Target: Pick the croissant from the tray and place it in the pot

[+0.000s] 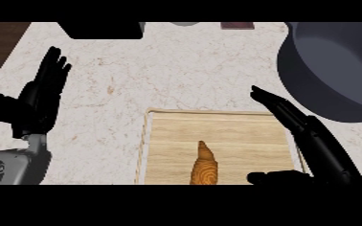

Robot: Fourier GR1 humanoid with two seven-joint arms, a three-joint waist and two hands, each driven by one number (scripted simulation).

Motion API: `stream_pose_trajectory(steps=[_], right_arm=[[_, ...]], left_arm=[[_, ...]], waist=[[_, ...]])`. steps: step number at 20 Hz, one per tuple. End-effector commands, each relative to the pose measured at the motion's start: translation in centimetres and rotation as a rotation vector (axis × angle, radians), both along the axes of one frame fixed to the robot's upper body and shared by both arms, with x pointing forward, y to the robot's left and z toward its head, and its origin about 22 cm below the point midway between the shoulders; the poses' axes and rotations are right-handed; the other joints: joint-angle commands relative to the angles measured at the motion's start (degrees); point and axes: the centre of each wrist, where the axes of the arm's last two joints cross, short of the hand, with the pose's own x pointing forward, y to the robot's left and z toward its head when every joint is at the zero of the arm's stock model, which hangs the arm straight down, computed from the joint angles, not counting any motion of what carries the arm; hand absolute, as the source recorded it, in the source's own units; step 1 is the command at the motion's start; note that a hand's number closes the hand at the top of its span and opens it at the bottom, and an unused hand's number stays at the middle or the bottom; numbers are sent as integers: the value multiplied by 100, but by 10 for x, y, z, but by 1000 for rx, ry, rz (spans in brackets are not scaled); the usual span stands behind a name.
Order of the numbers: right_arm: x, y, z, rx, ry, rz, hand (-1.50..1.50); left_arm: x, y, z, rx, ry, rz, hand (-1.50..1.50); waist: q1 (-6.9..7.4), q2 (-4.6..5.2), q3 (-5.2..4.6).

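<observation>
One golden-brown, tapered croissant point(204, 167) lies on a pale wooden rectangular tray point(240, 129), left of the tray's middle, its pointed tip aimed up the view and its wide end cut off by the lower edge. One tray, resting flat on the speckled cream marble surface point(176, 72). One dark grey round pot point(329, 67) sits at the right, well up and right of the croissant, partly out of view; its rim lies near the tray's upper right corner, whether touching cannot be told. The robot's right hand point(311, 136) reaches in over the tray's right edge, black fingers point(272, 103) straight and released, pointing up-left toward the gap between tray and pot; its thumb point(272, 177) juts left over the tray boards, near the croissant but apart from it. Nothing grasped. The left hand point(39, 103) shows at the left edge, open, fingers up, resting above the bare surface, well apart from the tray. Along the far edge: one black blocky object point(102, 30), one small grey object point(185, 23), one dark reddish-brown object point(237, 25), all cropped and not identifiable. A strip of dark brown wood point(10, 38) shows at the upper left corner. Between croissant and pot stand only the right hand and the tray's raised rim.
</observation>
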Motion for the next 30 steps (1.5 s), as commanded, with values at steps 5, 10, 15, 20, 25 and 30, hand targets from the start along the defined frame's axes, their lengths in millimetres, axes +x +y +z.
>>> stream_pose_trajectory(steps=[5, 10, 15, 20, 25, 30], right_arm=[[-9, 39, 28, -416, 277, 79, -150], [-14, 82, 24, -597, 406, 123, -150], [-14, 114, 38, -606, 480, 134, -150], [-6, 130, 24, -599, 514, 117, -150], [-9, 141, -4, -637, 529, 93, -150], [-3, 135, 1, -678, 542, 27, -150]], left_arm=[[3, 1, 10, 23, -7, 0, 0], [7, 0, 4, -1, 10, -24, 0], [13, -6, 19, -7, -8, 1, 0], [-1, 4, 11, -10, 5, 5, 0], [6, 5, 18, -11, 1, 15, 0], [-12, 1, 13, -13, 8, -4, 0]], waist=[[153, 21, -15], [91, 36, -9], [6, 24, 7], [13, 24, 11], [-2, 21, 14], [32, 11, 13]])
